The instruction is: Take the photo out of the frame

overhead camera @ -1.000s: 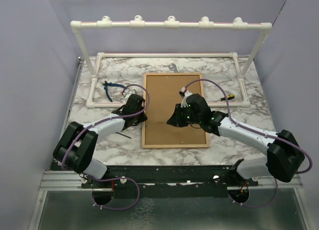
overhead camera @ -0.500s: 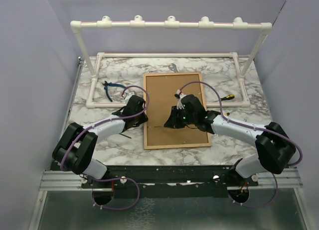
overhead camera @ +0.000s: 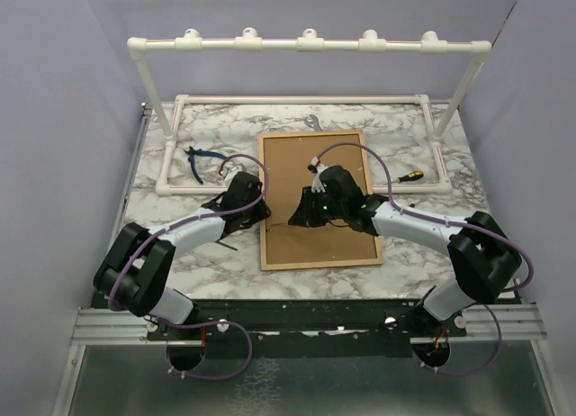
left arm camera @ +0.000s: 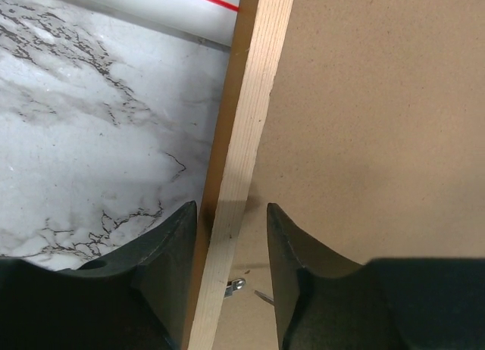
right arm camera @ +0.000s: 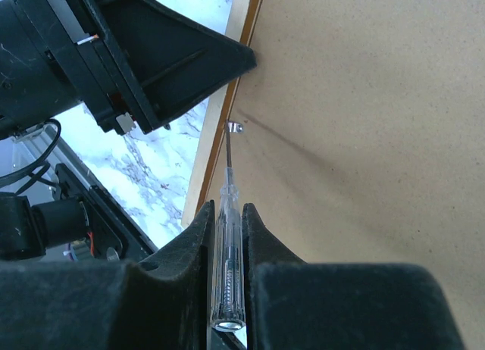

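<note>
- right gripper (right arm camera: pixel 227 210) pinches a clear screwdriver (right arm camera: pixel 229 274), tip at a metal tab (right arm camera: pixel 234 126).
- left gripper (left arm camera: pixel 231 208) straddles the left rail of the frame (left arm camera: pixel 241 123), jaws parted, not clamping.
- frame lies back-up, centre of the table (overhead camera: pixel 148 209); photo hidden beneath.
- judged rigid, glass-fronted, fragile: hold by the rails.

The frame (left arm camera: pixel 241 138) edge was bare pale wood, pretty raw looking. Its back board (left arm camera: pixel 379 123) was matt brown fibreboard, slightly grainy. The table (left arm camera: pixel 91 138) had a smooth marble-print top. The screwdriver (right arm camera: pixel 228 267) had a clear glossy plastic handle and a thin metal shaft.
</note>
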`<state>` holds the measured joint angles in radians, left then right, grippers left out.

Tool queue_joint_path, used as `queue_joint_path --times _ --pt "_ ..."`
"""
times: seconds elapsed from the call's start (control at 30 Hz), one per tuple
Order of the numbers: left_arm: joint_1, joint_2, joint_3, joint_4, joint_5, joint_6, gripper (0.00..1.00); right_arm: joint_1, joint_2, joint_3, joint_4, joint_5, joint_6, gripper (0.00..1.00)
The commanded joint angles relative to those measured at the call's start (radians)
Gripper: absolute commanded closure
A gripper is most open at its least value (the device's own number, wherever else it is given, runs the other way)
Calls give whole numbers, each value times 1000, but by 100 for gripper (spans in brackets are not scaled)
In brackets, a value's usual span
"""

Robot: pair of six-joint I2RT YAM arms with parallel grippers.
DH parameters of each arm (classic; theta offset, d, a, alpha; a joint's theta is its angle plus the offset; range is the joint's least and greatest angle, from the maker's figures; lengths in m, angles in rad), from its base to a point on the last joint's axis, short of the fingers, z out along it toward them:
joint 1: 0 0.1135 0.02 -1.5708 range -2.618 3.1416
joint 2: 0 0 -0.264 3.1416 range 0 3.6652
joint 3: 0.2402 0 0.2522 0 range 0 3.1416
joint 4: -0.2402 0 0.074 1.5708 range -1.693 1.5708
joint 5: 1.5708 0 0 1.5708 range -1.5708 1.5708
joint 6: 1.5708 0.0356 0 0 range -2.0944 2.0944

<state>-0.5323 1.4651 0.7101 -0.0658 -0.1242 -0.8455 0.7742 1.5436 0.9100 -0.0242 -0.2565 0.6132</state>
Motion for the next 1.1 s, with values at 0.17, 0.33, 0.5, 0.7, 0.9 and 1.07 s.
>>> queue_joint_path --times 0.17,0.33,0.5,0.7,0.9,1.07 --pt "-3 -23 23 -5 -9 36 61 19 61 58 16 -27 11 99" --pt "-3 -5 30 -9 -17 50 67 21 93 63 16 -37 13 99" --pt "-3 17 33 -9 -23 58 74 25 114 73 -3 -44 7 99" --pt "-3 25 34 -9 -27 64 79 25 119 79 -44 -46 -8 99" --pt "-3 16 32 -9 -35 70 86 25 107 72 -75 -48 -16 99" --pt "-3 13 31 -9 -37 74 86 25 84 59 -95 -34 -22 99"
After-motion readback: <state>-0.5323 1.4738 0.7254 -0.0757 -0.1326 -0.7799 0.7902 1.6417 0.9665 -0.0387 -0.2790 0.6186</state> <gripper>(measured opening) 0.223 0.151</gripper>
